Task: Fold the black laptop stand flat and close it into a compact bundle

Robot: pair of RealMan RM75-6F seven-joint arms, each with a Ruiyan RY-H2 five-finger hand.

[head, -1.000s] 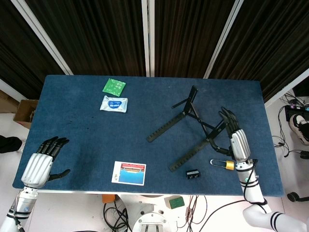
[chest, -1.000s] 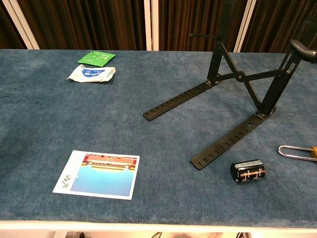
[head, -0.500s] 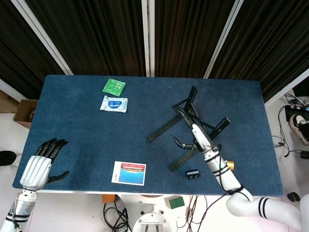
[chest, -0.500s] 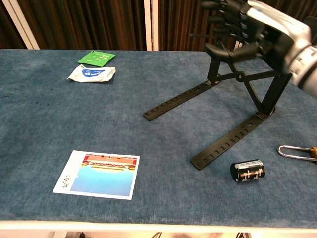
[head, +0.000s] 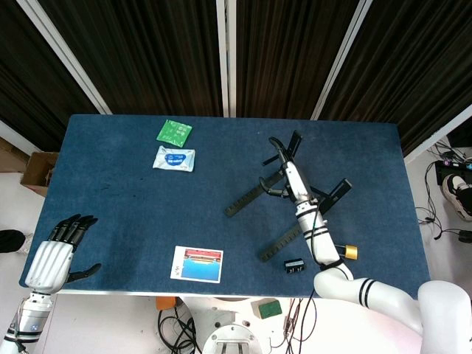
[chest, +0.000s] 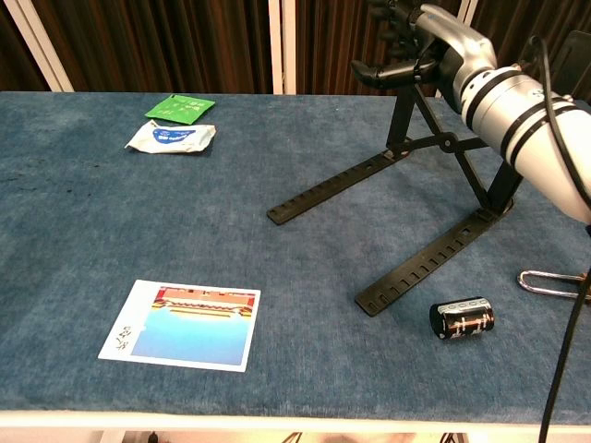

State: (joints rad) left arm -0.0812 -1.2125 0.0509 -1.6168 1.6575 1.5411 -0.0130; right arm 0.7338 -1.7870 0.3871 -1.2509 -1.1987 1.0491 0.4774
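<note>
Right hand at the top of the laptop stand

The right hand [chest: 420,41] curls on the open black laptop stand [chest: 420,217]; I cannot tell if it grips. The left hand [head: 55,254] sits spread wide near the table [head: 118,214] edge.

Head cam sits high over the blue table [head: 133,214] and looks almost straight down from the robot's edge — the whole tabletop fits, plus the dark curtains behind it and floor on both sides. Chest cam is way lower and closer, just above the near table edge, facing slantwise down across toward those curtains — the far right part gets cropped. Both catch the black laptop stand [head: 276,203], the picture card [head: 197,264] left of and nearer than it, and the right hand [chest: 416,41] at its top.
</note>
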